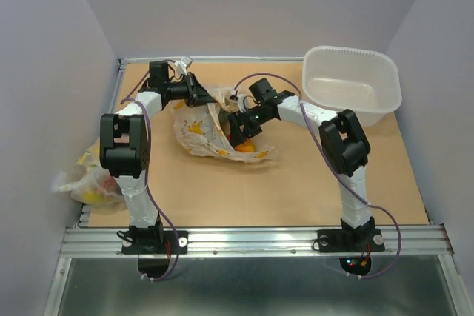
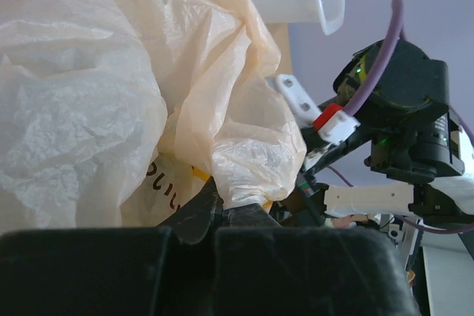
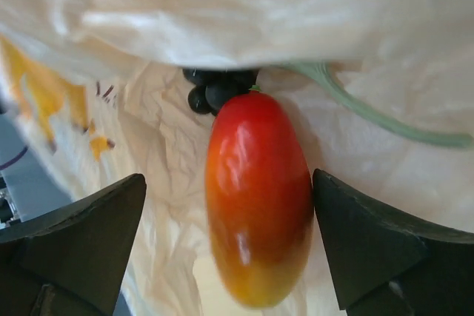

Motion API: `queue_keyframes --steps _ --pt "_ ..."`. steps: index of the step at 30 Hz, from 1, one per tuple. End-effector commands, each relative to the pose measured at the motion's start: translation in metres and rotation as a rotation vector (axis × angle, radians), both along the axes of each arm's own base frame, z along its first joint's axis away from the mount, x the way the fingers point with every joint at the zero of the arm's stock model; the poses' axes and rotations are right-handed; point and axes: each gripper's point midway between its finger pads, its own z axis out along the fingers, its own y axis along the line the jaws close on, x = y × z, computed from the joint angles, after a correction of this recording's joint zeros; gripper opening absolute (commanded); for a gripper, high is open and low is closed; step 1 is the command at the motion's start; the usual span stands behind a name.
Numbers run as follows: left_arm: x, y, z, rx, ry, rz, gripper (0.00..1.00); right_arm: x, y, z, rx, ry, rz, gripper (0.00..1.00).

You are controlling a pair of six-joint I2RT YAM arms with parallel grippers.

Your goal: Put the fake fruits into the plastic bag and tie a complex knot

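Right gripper (image 3: 228,197) jaws apart either side of red fruit (image 3: 255,183), inside bag (image 3: 222,27).
Left gripper (image 2: 221,216) clamps the bag rim; hold that mouth wide and back the right out straight.

You see a cream-white bag (image 1: 204,129) with orange-yellow prints, a glossy fruit (image 3: 258,197) red fading to yellow-orange, black berries (image 3: 218,88), a white tub (image 1: 348,49) and a tan counter (image 1: 259,190).

Arms (image 1: 124,155): blk joints, white links, purple cables (image 2: 380,53).

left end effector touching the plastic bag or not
Touching: left wrist view shows the left end effector pinching a fold of the plastic bag.
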Motion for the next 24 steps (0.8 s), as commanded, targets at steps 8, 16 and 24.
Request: queue_keyframes --steps 8,16,24 --pt "-0.007 0.002 0.027 0.018 -0.114 -0.023 0.0 0.0 -0.085 0.104 0.04 -0.181 -0.037 1.0" --pt "-0.008 0.003 0.025 0.035 -0.133 -0.026 0.0 -0.028 -0.16 0.081 -0.064 -0.246 0.07 0.77" --pt "-0.014 0.003 0.017 0.057 -0.104 -0.035 0.0 -0.033 -0.154 0.05 -0.074 -0.277 0.15 0.83"
